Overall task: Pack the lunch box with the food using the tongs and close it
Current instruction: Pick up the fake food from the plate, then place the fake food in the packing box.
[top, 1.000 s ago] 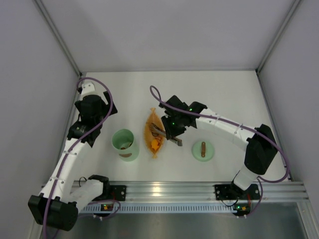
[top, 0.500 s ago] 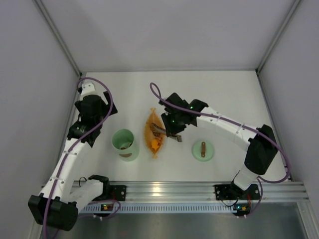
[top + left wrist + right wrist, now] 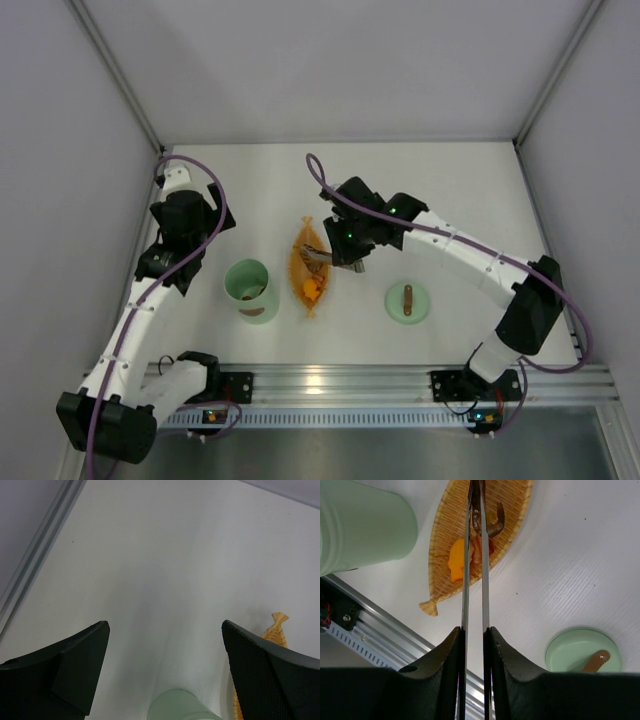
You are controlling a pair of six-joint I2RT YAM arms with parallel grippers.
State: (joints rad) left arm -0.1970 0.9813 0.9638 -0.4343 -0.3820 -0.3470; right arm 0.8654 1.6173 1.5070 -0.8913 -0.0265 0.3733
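Pale grey walls close in a white surface [image 3: 470,200], where the orange leaf-shaped dish [image 3: 512,510] lies between the open green lunch box [image 3: 365,525] and its lid [image 3: 582,650]. The lid sits well apart on the far side from the box.

The right tool [image 3: 474,630] is pressed together on the tongs [image 3: 466,580]. Their two slim arms run almost parallel out over the dish, with the tips above the food [image 3: 456,560]. I cannot tell whether a chunk is actually caught between them (the tips overlap the pieces in the wrist view).

The left tool [image 3: 162,630] stands spread wide just beside the box, holding nothing.

My worries from here:

- **Dropped food:** A small chunk pinched only at the very tips could slip out on the way across and land on the surface beside the box.
- **Twisted tongs:** The thin metal arms could twist in the right tool's grip if the tips dig into the woven dish, and that would drag the dish along too.
- **Knocked box:** Nothing steadies the box, so a low pass by the tongs could knock its rim and tip it over.
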